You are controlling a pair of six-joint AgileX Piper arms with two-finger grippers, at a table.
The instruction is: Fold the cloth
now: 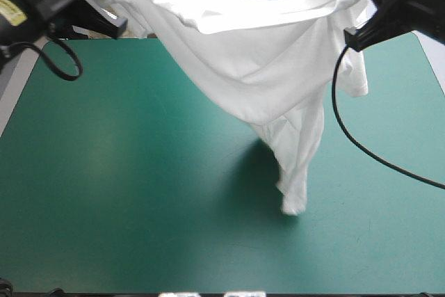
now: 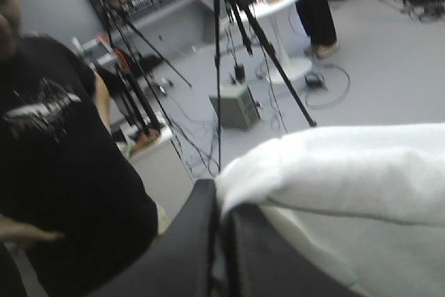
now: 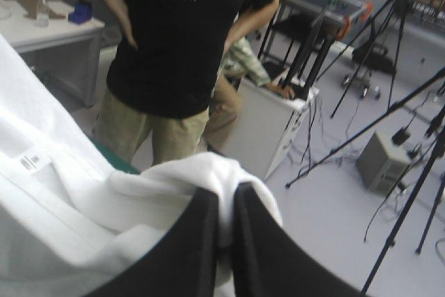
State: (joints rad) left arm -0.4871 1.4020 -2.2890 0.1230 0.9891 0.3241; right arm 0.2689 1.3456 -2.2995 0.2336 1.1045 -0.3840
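1. the t-shirt (image 1: 264, 60) is up in the air, strung between the two arms over the far half of the tabletop (image 1: 104, 186). it sags in the middle, and one long tail hangs down toward the teal-green cover (whether its tip touches the cover cannot be told).
2. the left end effector (image 2: 221, 206) has its black fingers (image 2: 184, 248) pressed all but together, pinching a bunched edge of the t-shirt at the tips.
3. the right end effector (image 3: 226, 206) is likewise nearly closed on a wad of the white fabric, which spills over and around its fingertips.
4. judged from this, the task is at an early stage. the garment is gathered and lifted, but no fold shows anywhere, and the cloth hangs twisted and creased rather than flat.
5. what is left appears to be nearly everything. the t-shirt needs laying out smooth on the tabletop, and then the sleeves and body need folding into a neat bundle.
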